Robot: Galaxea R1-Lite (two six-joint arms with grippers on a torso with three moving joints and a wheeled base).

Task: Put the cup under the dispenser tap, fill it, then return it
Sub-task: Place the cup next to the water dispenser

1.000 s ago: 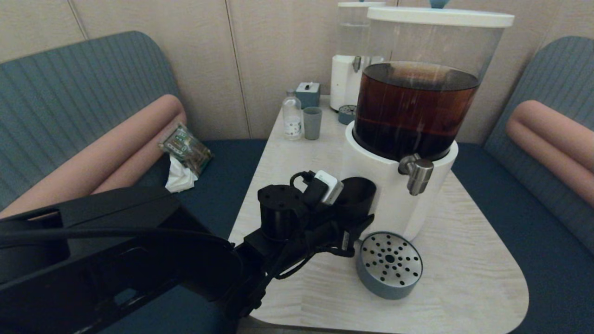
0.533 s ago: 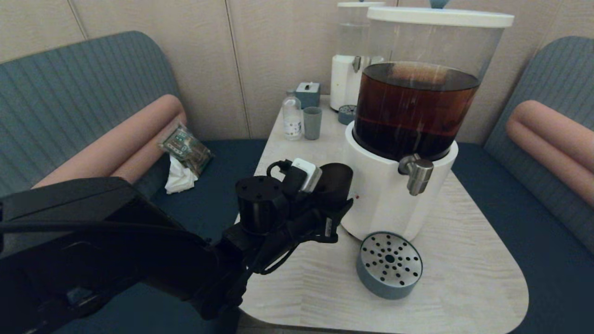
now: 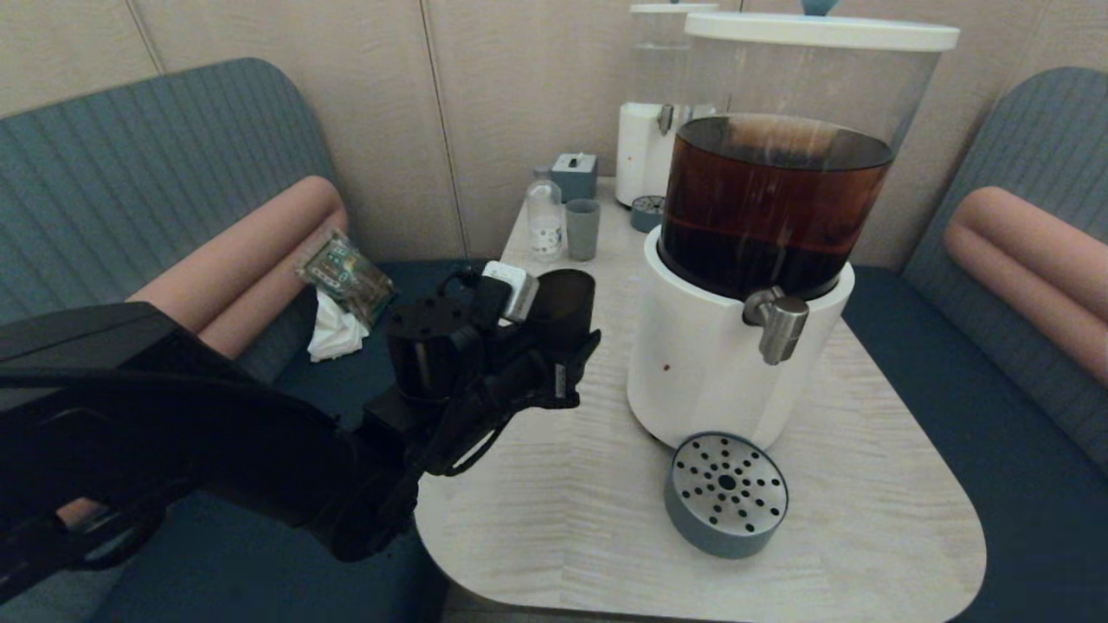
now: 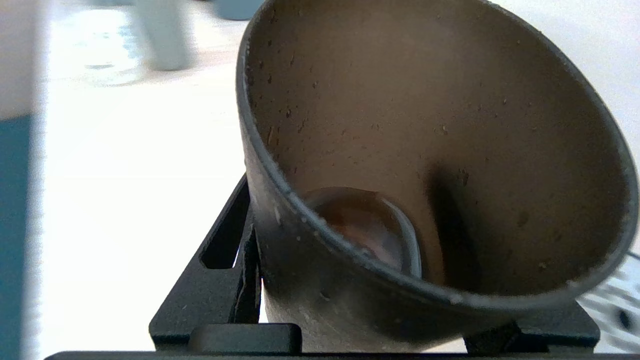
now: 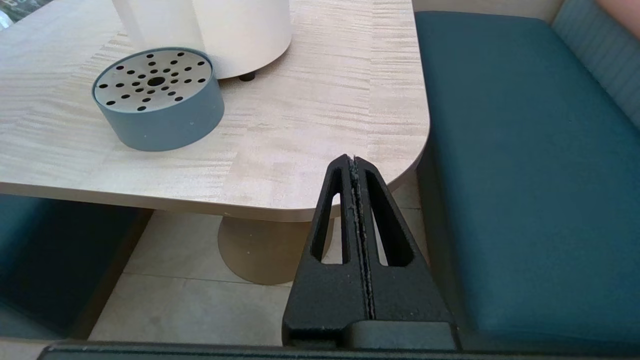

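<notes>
Left tool (image 3: 563,363): clamped on cup (image 3: 567,303), liquid inside.
Right tool (image 5: 356,165): closed, empty.
Risk: tilting spills onto surface (image 3: 606,519).

The cup (image 3: 567,298) is showing only its rim and upper wall in the head view, because the left gripper (image 3: 554,363) and its arm are covering the lower part. In the left wrist view the cup's bottom is running off the lower edge, and a grey-blue tumbler (image 4: 162,35) at the upper left is looking blurry. The big dispenser (image 5: 235,30) is being cut off by the top edge in the right wrist view.
</notes>
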